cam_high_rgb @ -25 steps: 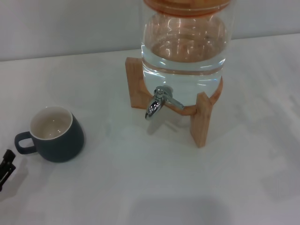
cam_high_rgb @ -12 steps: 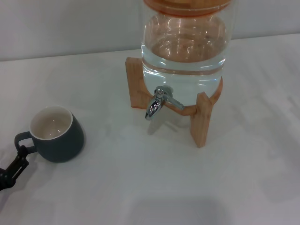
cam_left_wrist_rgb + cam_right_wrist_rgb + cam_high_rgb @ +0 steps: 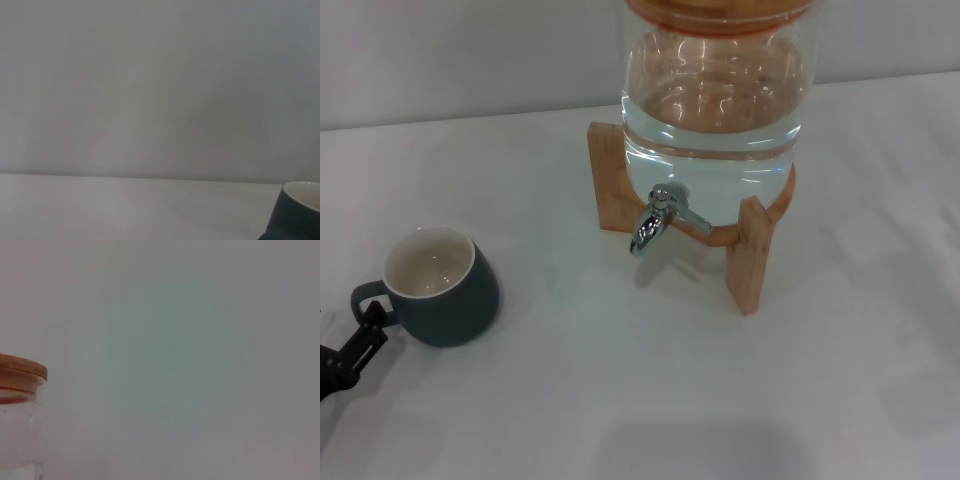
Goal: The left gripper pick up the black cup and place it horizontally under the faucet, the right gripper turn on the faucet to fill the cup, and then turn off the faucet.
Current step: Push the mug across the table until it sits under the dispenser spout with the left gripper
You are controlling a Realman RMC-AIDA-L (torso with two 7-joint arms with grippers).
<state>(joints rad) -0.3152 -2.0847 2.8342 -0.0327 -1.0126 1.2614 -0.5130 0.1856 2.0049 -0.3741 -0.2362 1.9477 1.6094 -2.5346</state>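
- Two containers stand on the white table (image 3: 620,400) in the head view: the black cup (image 3: 445,290) at the left and a clear glass jar (image 3: 715,110) farther back, towards the right.
- The cup sits upright on the table, mouth up; its cream-white inside looks bare, with no liquid that can be made out. Its small loop handle points to the left edge of the view.
- The left gripper (image 3: 355,345) shows only as a black tip at the lower left edge, its end right at the cup's handle. Whether it touches the handle cannot be told, but its fingers are spread.
- The jar rests on wooden legs (image 3: 750,255) and holds clear water up to about half its height; a wooden lid (image 3: 720,12) closes its top.
- The faucet (image 3: 655,220) juts from the jar's lower front, its chrome spout pointing down at bare table. The cup stands well apart from it.
- Left wrist view: a plain wall, a strip of table, and the cup's dark side with its pale rim (image 3: 297,210) in one corner.
- Right wrist view: the plain wall, with the jar's lid edge (image 3: 22,367) and a little glass below it at one side. The right gripper itself is nowhere seen.
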